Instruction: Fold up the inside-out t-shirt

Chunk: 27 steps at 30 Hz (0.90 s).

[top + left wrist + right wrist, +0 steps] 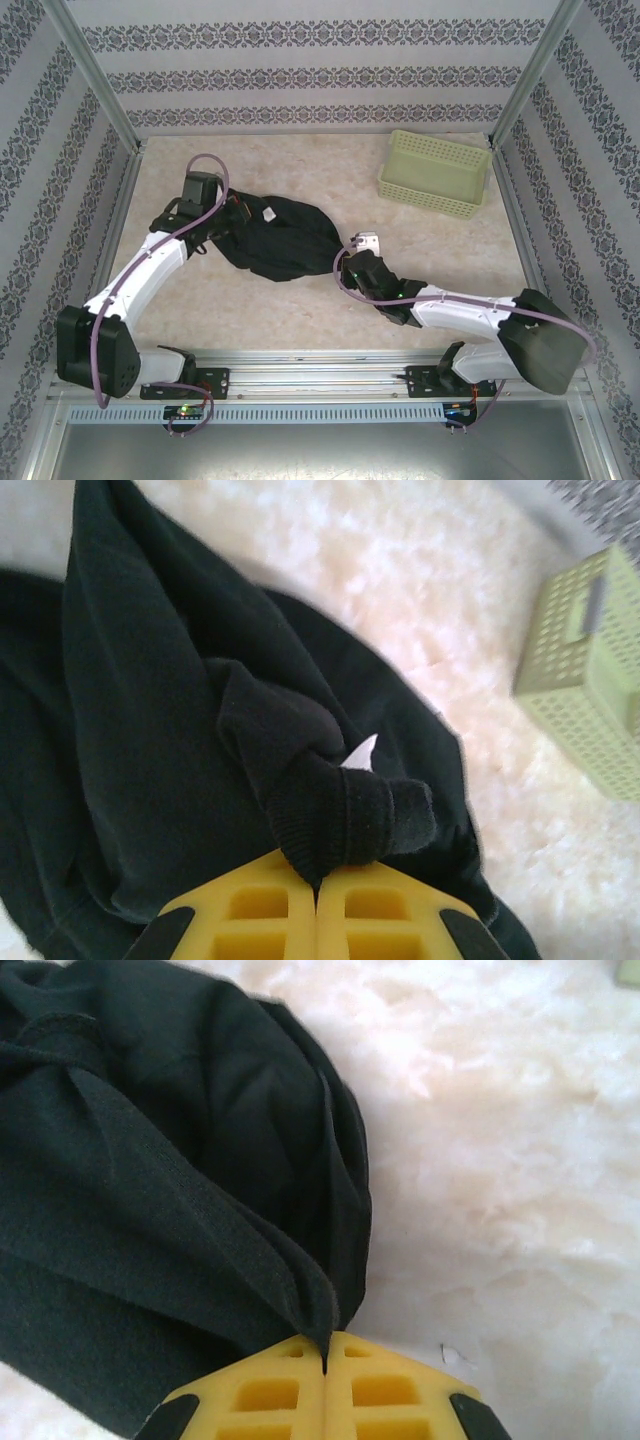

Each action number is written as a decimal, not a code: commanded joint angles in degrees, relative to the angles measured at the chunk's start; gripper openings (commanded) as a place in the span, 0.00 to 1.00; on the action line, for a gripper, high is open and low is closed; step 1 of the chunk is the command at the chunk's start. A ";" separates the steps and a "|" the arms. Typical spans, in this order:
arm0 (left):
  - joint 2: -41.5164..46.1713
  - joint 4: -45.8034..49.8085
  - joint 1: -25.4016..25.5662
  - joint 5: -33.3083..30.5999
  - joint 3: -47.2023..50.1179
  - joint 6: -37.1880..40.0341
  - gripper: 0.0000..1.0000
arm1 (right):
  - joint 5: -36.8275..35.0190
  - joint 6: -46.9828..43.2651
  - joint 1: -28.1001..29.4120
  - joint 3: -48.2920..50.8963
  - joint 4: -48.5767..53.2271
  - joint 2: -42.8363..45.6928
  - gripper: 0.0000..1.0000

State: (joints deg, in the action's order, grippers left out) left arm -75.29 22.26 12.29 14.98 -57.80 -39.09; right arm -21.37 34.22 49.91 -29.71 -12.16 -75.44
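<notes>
Pinching the inside-out t-shirt (283,243) mid-frame, my left gripper (318,878) and right gripper (325,1348) clamp opposite ends (to stretch it flat, probably).

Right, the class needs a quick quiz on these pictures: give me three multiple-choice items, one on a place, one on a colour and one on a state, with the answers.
1. Where does the basket stand on the table?
A. far right part
B. near left corner
C. between the arms' bases

2. What colour is the t-shirt?
A. white
B. black
C. red

3. How are the left gripper and right gripper set?
A. both open, apart from the cloth
B. one shut on the basket
C. both shut on the t-shirt

Answers:
1 A, the top view shows it by the far right post.
2 B, it is black in every view.
3 C, each wrist view shows the jaws pinched together on black fabric.
</notes>
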 commanded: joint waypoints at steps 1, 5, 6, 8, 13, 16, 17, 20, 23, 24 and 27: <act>2.13 0.23 0.62 0.15 0.01 1.49 0.00 | 0.94 2.69 0.80 0.71 0.26 -3.10 0.00; 6.21 1.71 0.60 -2.74 0.26 3.07 0.00 | 1.91 1.82 1.46 0.30 0.47 -5.39 0.00; 6.84 1.58 0.60 -1.48 0.69 3.46 0.00 | 2.22 1.34 1.50 -0.04 1.07 -5.20 0.00; 7.97 0.33 0.71 1.79 2.82 3.38 0.00 | 3.34 -0.73 1.58 -0.68 1.94 -4.08 0.00; 9.76 -1.65 2.92 5.21 9.03 3.70 0.00 | 5.32 -7.66 0.75 -7.09 8.52 -1.11 0.38; 10.65 -2.23 4.71 6.28 11.46 4.61 0.00 | 8.93 -10.72 -0.93 -13.35 11.42 -2.79 0.56; 11.22 -2.68 5.17 6.28 12.27 4.87 0.00 | 10.54 -11.88 -1.46 -15.43 11.78 -4.17 0.59; 13.23 -2.79 5.66 6.02 13.72 5.17 0.00 | 13.57 -13.78 -2.50 -22.52 14.15 -9.75 0.63; 15.26 -2.60 5.75 5.55 14.72 5.43 0.00 | 15.63 -12.59 -2.88 -29.57 18.07 -15.48 0.62; 15.91 -2.53 5.85 5.30 15.12 5.55 0.00 | 16.89 -12.09 -2.87 -31.37 18.31 -17.42 0.62; 17.25 -2.37 5.89 4.92 16.16 5.49 0.00 | 19.99 -9.94 -2.75 -36.70 20.64 -22.35 0.61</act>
State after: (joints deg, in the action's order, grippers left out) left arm -59.59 21.54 17.58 19.68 -42.68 -34.89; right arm -6.04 23.40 47.24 -62.63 3.27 -94.52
